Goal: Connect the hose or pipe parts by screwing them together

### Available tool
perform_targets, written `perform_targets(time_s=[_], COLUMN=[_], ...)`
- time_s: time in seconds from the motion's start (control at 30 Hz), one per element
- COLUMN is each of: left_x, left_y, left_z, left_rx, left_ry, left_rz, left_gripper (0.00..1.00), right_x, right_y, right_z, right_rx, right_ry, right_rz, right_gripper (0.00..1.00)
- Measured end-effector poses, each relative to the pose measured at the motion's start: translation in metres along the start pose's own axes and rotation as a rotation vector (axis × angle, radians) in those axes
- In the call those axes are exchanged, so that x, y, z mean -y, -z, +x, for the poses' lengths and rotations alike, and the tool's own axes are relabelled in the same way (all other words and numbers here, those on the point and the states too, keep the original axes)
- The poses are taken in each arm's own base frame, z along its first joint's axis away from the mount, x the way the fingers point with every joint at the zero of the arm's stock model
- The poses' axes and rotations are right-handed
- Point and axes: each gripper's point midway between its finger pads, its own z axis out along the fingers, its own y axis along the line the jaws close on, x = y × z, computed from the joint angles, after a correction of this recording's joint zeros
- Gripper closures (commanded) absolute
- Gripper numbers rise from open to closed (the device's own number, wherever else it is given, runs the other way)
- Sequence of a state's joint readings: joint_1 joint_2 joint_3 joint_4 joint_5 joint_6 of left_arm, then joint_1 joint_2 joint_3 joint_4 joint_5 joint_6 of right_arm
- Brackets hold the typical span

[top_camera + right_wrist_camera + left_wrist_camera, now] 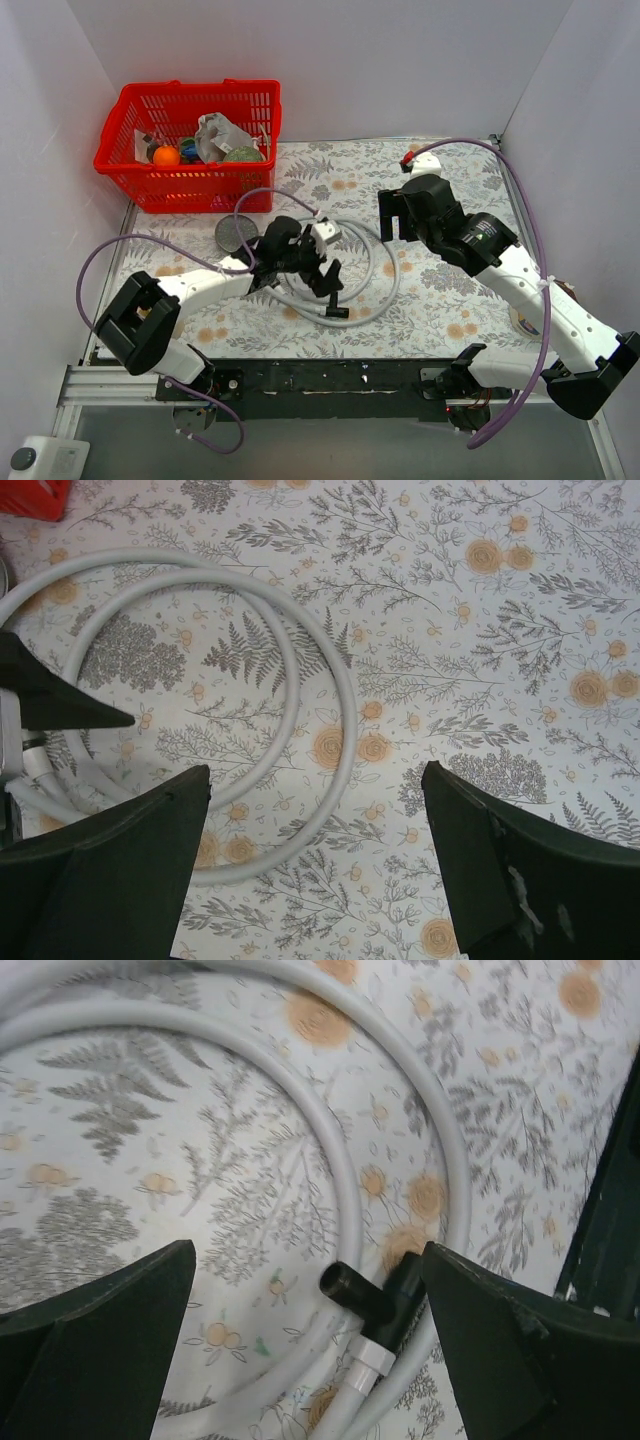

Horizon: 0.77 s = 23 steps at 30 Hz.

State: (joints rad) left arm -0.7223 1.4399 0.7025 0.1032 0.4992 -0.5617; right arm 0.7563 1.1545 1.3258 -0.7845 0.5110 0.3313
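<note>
The whitish-grey hose (385, 285) lies coiled on the floral mat. In the left wrist view its loops (330, 1150) curve round a black fitting (375, 1300) joined to a white end nut (368, 1360). My left gripper (308, 1255) hangs open above that fitting, which lies on the mat close to the right finger (520, 1350) and is not gripped. In the top view the left gripper (318, 275) is over the coil's left side. The grey round shower head (237, 233) lies left of it. My right gripper (316, 772) is open over the coil's right edge (340, 710), holding nothing.
A red basket (190, 145) with several small items stands at the back left. Thin purple cables (130, 250) loop over the mat's left side and along the right arm (500, 260). White walls close in the mat on three sides.
</note>
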Motion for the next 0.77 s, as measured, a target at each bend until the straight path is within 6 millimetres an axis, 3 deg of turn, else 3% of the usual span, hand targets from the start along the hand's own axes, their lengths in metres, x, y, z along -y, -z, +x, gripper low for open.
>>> perform_targets(time_s=[0.13,0.27,0.53,0.77], left_x=[-0.026,-0.044,-0.037,-0.019], left_y=[0.003,0.026,0.116,0.174], left_z=[-0.056,-0.089,-0.107,-0.107], left_rx=[0.015,0.025,0.080,0.180], left_ry=[0.083,0.160,0.234,0.251], left_rz=[-0.151,-0.315,-0.537,-0.605], left_gripper=[0.02,0.02,0.02,0.02], right_x=[-0.006,-0.012,-0.024,-0.030], right_y=[0.000,-0.001,-0.004,-0.002], right_z=[-0.001,-0.004,0.000,0.026], right_rx=[0.000,0.008,-0.005,-0.012], right_ry=[-0.006,-0.017,-0.024,-0.025], right_rz=[-0.035,-0.062,-0.120,-0.204], right_gripper=[0.03,0.02,0.02,0.02])
